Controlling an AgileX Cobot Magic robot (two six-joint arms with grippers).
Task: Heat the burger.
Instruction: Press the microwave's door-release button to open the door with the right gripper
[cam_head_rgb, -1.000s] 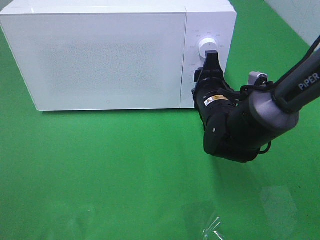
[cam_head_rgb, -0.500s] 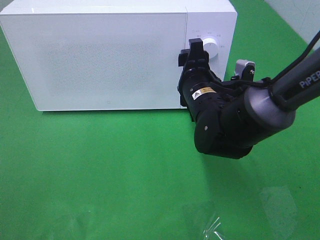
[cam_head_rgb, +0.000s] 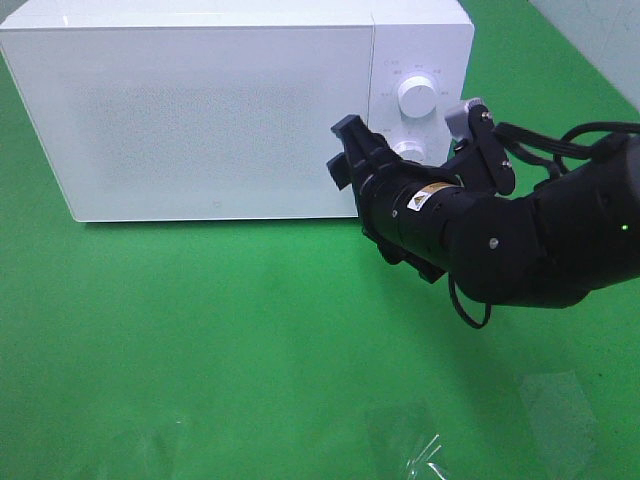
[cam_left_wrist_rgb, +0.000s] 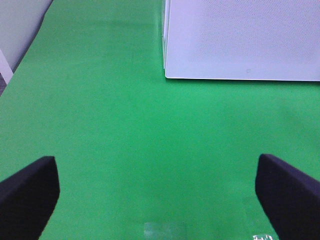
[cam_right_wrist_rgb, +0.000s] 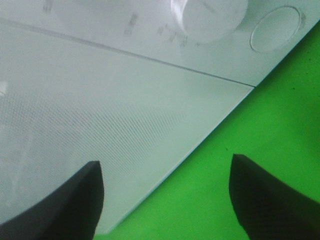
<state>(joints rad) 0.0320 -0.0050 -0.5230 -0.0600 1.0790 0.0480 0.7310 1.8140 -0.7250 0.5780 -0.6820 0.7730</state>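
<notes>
Now | right gripper (cam_head_rgb: 343, 150), jaws apart, before microwave door (cam_head_rgb: 200, 120) | lower knob (cam_head_rgb: 408, 149) half-hidden

Microwave (cam_head_rgb: 200, 120) interior hidden; dial markings (cam_head_rgb: 398, 73) illegible.

White microwave (cam_head_rgb: 215, 120) on green mat (cam_head_rgb: 200, 340)

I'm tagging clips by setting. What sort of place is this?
Probably a robot test bench, not a real kitchen: a white box-shaped microwave oven stands on a plain bright green table covering, and a black robot arm reaches toward its front.
</notes>
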